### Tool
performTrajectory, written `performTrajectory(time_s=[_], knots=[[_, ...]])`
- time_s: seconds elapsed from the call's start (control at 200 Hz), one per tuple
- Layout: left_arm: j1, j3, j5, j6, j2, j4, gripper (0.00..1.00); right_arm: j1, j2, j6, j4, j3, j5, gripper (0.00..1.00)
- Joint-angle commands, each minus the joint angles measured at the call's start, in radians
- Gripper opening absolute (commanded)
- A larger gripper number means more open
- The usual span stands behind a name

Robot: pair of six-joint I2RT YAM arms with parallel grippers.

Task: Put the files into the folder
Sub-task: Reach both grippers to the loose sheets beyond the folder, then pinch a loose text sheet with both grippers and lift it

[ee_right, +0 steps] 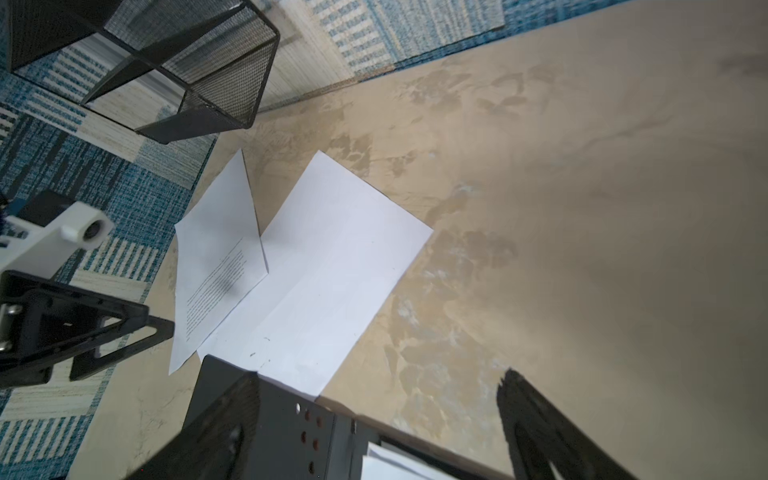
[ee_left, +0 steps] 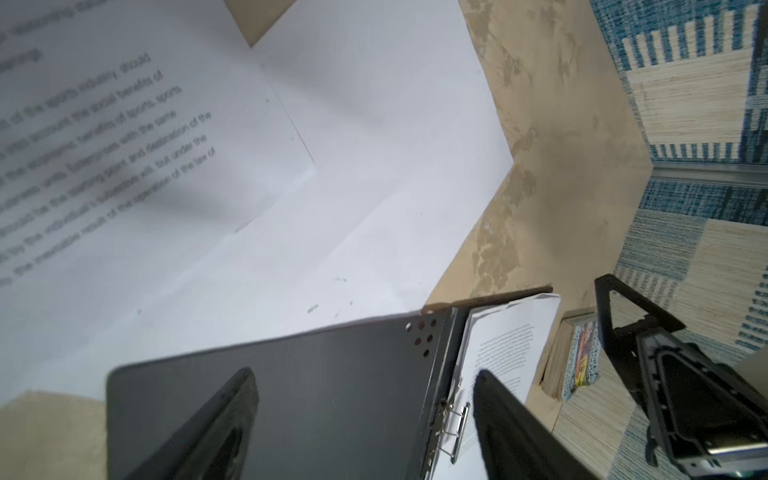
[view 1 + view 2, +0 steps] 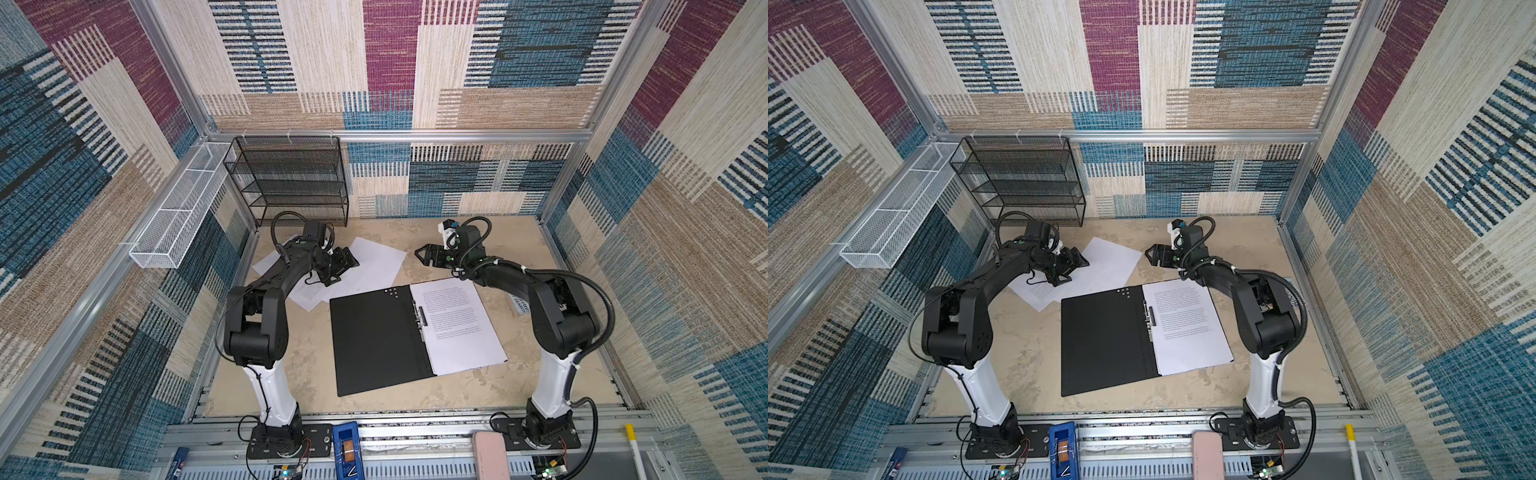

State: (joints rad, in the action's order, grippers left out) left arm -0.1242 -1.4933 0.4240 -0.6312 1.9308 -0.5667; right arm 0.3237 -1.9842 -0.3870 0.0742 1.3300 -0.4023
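Note:
The folder [image 3: 374, 336] lies open in the middle of the table with its black inside up and the metal clip [image 3: 420, 318] at the spine. A printed sheet [image 3: 457, 324] rests on its right half. More of the files [image 3: 374, 262], white sheets, one of them printed [image 2: 124, 166], lie loose and overlapping behind the folder on the left. My left gripper [image 3: 343, 266] hovers open over these loose sheets with nothing between its fingers [image 2: 363, 374]. My right gripper [image 3: 419, 255] is open and empty above bare table behind the folder's back edge [image 1: 380, 374].
A black mesh shelf rack [image 3: 291, 178] stands at the back left, with a white wire basket [image 3: 178, 216] on the left wall. A colourful book [image 2: 577, 357] lies right of the folder, mostly hidden by the right arm in both top views. A pink object [image 3: 490, 455] sits on the front rail.

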Motion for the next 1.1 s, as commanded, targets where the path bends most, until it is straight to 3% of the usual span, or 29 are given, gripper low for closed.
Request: performTrajectory(time_s=[0.0,0.225,0.416,0.746,1.097], knots=[[0.009,-0.090,0.003,0.057,0.092,-0.078,0.81,0.007,-0.098,0.014,-0.066,0.138,-0.038,0.92],[0.009,-0.100,-0.007,0.051,0.166,-0.084,0.81,0.019,-0.289,0.027,-0.165,0.395,-0.056,0.92],[0.011,-0.078,-0.018,0.046,0.195,-0.079,0.81,0.039,-0.401,0.035,-0.240,0.519,-0.064,0.91],[0.011,-0.069,-0.018,0.012,0.241,-0.075,0.81,0.082,-0.503,-0.009,-0.309,0.621,0.001,0.90],[0.015,-0.060,-0.018,0.002,0.247,-0.066,0.81,0.113,-0.475,-0.136,-0.253,0.558,-0.140,0.90]])
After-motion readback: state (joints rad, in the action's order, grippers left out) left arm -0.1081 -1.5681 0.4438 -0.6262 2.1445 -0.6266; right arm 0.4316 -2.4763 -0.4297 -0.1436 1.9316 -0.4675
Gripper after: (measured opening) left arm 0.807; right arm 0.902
